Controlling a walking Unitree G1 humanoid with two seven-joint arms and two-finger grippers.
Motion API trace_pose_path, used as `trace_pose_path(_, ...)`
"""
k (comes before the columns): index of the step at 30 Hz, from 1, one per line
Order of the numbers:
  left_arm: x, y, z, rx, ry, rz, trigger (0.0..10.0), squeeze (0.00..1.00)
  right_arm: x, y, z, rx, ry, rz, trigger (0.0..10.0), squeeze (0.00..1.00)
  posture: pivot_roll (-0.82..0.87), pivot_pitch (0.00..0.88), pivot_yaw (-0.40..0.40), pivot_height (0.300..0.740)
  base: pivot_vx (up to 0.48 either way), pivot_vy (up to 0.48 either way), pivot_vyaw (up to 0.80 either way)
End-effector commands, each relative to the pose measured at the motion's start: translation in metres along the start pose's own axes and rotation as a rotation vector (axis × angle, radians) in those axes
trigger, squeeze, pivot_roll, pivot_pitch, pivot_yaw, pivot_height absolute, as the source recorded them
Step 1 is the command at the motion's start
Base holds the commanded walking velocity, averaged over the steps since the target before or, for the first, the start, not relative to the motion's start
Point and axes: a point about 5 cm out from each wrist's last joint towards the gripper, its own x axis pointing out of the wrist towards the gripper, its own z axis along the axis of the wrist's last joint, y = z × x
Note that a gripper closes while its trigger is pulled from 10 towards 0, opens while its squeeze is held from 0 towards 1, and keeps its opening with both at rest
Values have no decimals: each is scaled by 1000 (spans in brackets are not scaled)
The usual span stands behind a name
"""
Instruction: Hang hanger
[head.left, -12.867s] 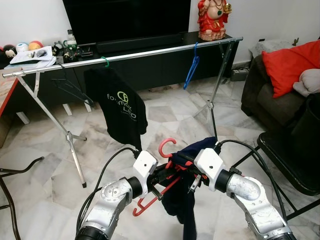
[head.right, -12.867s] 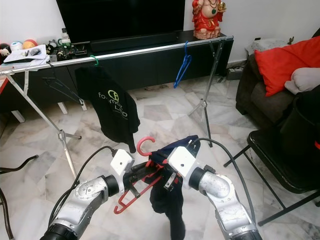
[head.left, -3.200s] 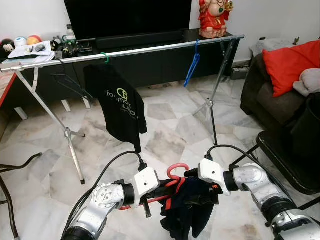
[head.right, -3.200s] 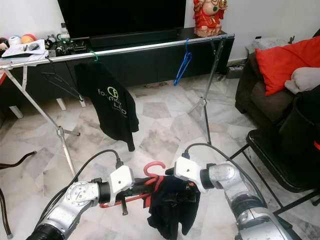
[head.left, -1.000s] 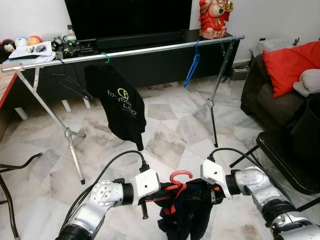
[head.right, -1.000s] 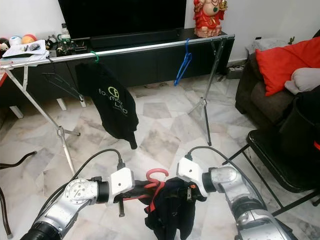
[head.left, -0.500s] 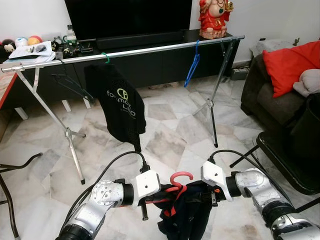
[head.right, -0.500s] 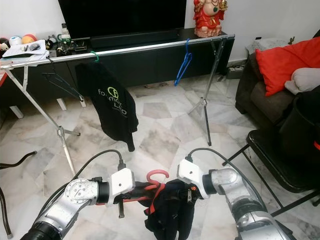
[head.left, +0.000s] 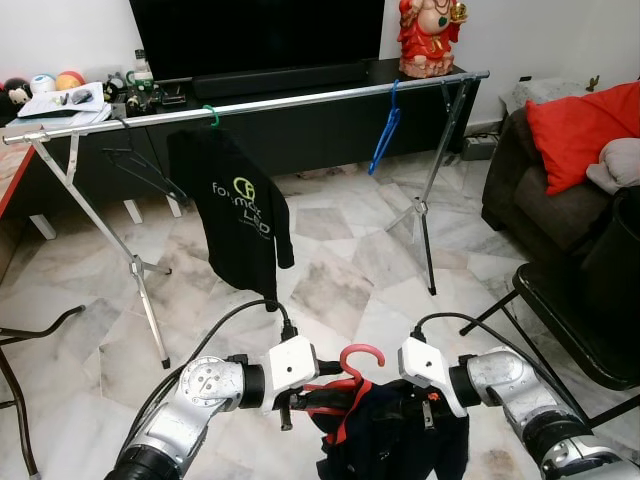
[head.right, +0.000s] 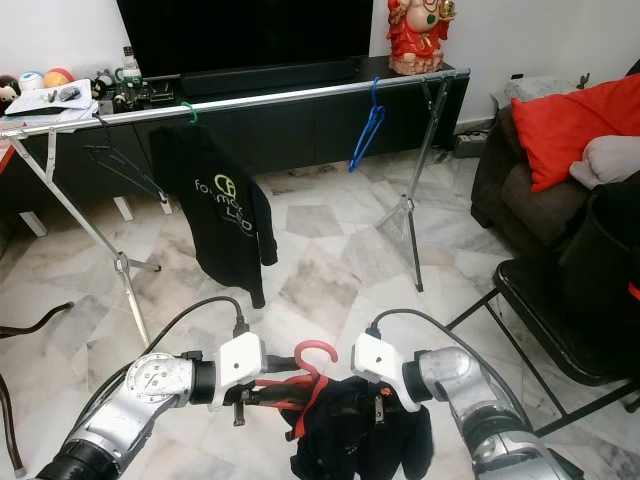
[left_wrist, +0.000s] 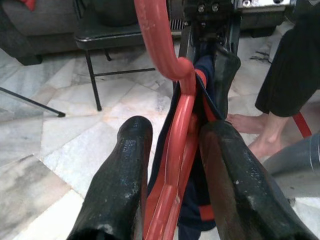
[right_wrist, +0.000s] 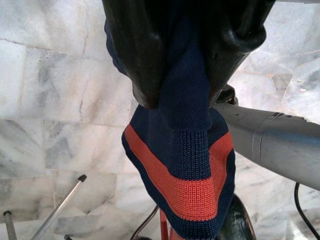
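A long metal rail (head.left: 300, 100) spans the room, with bare rail between the black shirt (head.left: 235, 215) and blue hanger (head.left: 383, 135). Well below it, the left pincer (left_wrist: 172, 165) is open around the red hanger (head.left: 345, 385); the right pincer (right_wrist: 192, 55) pinches its navy garment (right_wrist: 187, 165).

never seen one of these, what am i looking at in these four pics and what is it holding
It is a humanoid robot with two silver arms. Two pictures come from cameras in its head, looking down and forward; the other two come from cameras on its wrists. The left gripper is open around a red hanger. The right gripper pinches a navy garment with a red stripe that is draped on that hanger. Ahead stands a metal clothes rail on a marble floor, already carrying a black t-shirt and a blue hanger.
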Motion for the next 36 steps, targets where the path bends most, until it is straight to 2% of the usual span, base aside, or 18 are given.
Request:
trace_pose_path(1, 0, -1, 3, 21, 13, -31, 10000, 1000, -1, -1, 2, -25, 5, -5, 0, 0, 76, 81, 0, 740, 0, 0, 0)
trace_pose_path(6, -8, -1, -2, 61, 87, -79, 10000, 1000, -2, -1, -3, -35, 47, -17, 0, 0, 75, 78, 1, 740, 0, 0, 0)
trace_pose_path(11, -16, 8, -5, 79, 124, -44, 10000, 1000, -4, 1, -10, -42, 105, -26, 0, 0, 74, 71, 1, 740, 0, 0, 0)
trace_pose_path(17, -29, 26, -8, 89, 145, 111, 10000, 1000, -8, 2, -18, -48, 157, -62, 0, 0, 74, 76, 1, 740, 0, 0, 0)
trace_pose_path(18, -32, 31, -9, 83, 138, 182, 10000, 1000, -9, 0, -19, -49, 167, -79, 0, 0, 73, 78, 1, 740, 0, 0, 0)
trace_pose_path(20, -36, 34, -12, 46, 123, 242, 10000, 1000, -11, 0, -21, -55, 191, -87, 0, 0, 70, 83, -1, 740, 0, 0, 0)
trace_pose_path(26, -44, 30, -27, -29, 123, 348, 10000, 1000, -14, -1, -23, -53, 197, -111, 0, 0, 74, 87, -1, 740, 0, 0, 0)
trace_pose_path(30, -46, 25, -36, -41, 139, 404, 10000, 1000, -15, -2, -22, -42, 182, -116, 0, 0, 73, 89, -2, 740, 0, 0, 0)
trace_pose_path(31, -45, 20, -41, -67, 146, 420, 10000, 745, -14, -1, -23, -44, 190, -98, 0, 0, 75, 89, -2, 740, 0, 0, 0)
trace_pose_path(32, -44, 18, -43, -86, 145, 424, 10000, 745, -14, 0, -24, -47, 198, -87, 0, 0, 78, 87, -2, 740, 0, 0, 0)
trace_pose_path(33, -44, 15, -46, -104, 156, 438, 10000, 0, -14, 1, -26, -58, 222, -87, 0, 0, 80, 84, -2, 740, 0, 0, 0)
trace_pose_path(36, -45, 11, -57, -151, 185, 511, 10000, 0, -17, -3, -27, -96, 272, -139, 0, 0, 78, 84, 1, 740, 0, 0, 0)
